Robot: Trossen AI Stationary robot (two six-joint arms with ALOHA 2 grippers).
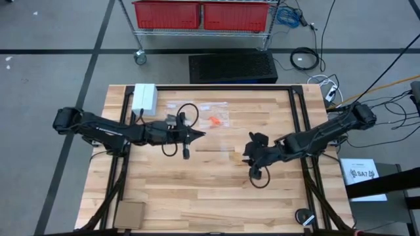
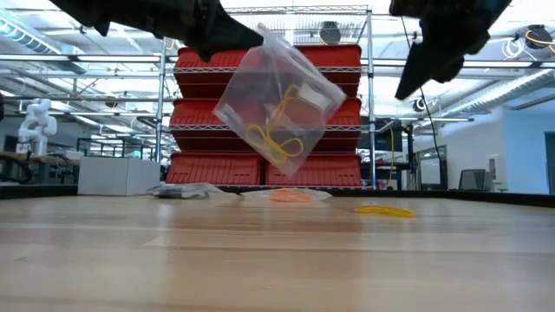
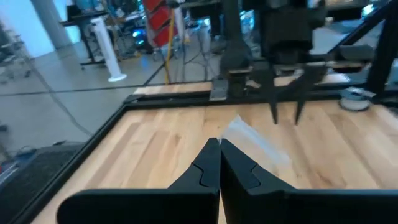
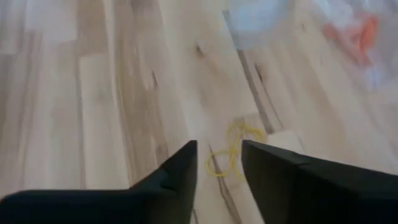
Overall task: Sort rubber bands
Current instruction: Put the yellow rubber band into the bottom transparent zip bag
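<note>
Backdrop: red bins (image 2: 260, 113) on a wire rack stand behind your wooden table (image 1: 197, 190), with a white box (image 1: 145, 97) at its far left corner.
Left gripper (image 3: 219, 149): your fingers are pressed together on the corner of a clear zip bag (image 2: 276, 100); you hold it lifted off the table, hanging tilted, left of centre.
Bag contents: you can see yellow rubber bands (image 2: 270, 132) looped inside the hanging bag.
Right gripper (image 4: 219, 158): your fingers stand a narrow gap apart with nothing between them, raised over the table right of centre, pointing down.
Loose bands: a small tangle of yellow rubber bands (image 4: 231, 149) lies on the wood just beyond your right fingertips; the low view shows it flat on the table (image 2: 384, 210).
Orange bands: an orange cluster (image 1: 214, 120) lies inside another clear bag (image 1: 209, 113) flat on the table, toward the far side, between your two arms.
Other items: a cardboard piece (image 1: 129, 214) rests at the near left corner.
</note>
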